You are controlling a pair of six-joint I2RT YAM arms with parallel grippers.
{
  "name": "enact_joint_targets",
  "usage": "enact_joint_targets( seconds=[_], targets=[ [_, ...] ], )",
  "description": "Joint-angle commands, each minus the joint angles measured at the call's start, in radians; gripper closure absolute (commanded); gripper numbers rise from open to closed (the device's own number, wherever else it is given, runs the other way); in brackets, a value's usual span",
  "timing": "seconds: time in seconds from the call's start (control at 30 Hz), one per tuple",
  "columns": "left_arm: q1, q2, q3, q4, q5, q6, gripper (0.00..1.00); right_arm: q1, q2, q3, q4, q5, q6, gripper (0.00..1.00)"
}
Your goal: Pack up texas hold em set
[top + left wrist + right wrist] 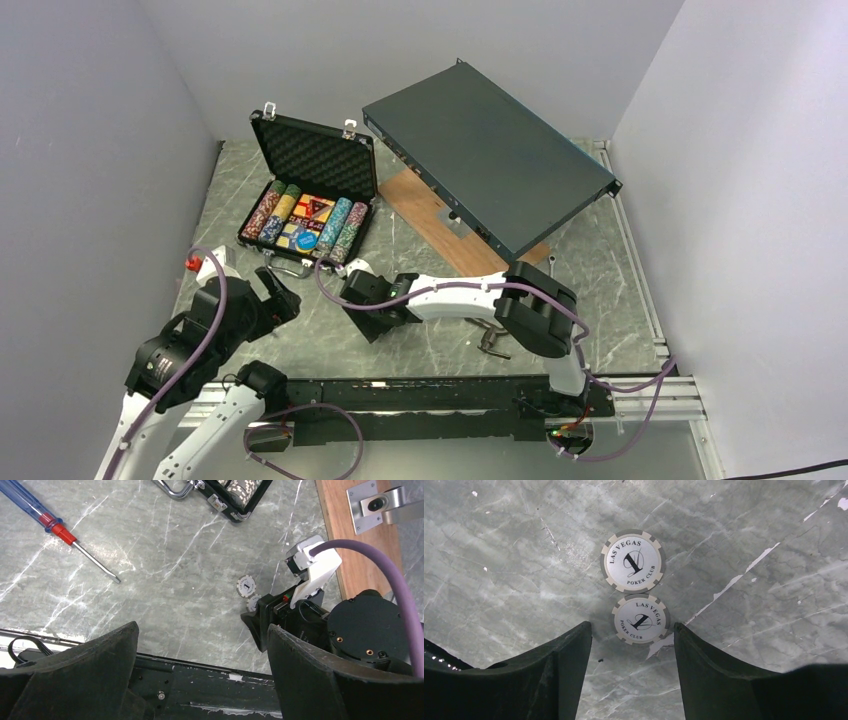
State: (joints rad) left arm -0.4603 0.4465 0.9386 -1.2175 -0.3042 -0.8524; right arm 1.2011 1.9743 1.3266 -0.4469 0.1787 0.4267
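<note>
Your right gripper (631, 626) hangs half-open astride the nearer chip (640, 620) by the near edge of the tabletop (430, 352), seemingly not pinching yet, lined up to carry it to the open briefcase (318, 155) at the far-left corner, while your left gripper (202, 627) waits wide open, empty.

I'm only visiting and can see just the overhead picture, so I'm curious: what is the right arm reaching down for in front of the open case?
Observer: Two poker chips lying flat on the table. The right gripper stands open astride the nearer chip, with the farther chip just beyond it.
Operator: What's printed on them?
Observer: Each reads Las Vegas Poker Club around a big 1.
Operator: And that red speck on the left?
Observer: It's a screwdriver with a clear blue handle and a red collar, lying on the table.
</note>
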Motion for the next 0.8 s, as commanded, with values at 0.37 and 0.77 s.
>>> enact_joint_targets(
  seconds=[0.37,0.77],
  targets=[
    [0.003,-0.015,-0.010,-0.013,-0.006,-0.016,0.01,-0.006,0.043,0.005,-0.016,0.016,-0.025,0.44],
    [0.004,-0.006,-0.058,0.015,0.047,-0.014,0.02,-0.018,-0.025,-0.071,0.068,0.026,-0.023,0.62]
  ],
)
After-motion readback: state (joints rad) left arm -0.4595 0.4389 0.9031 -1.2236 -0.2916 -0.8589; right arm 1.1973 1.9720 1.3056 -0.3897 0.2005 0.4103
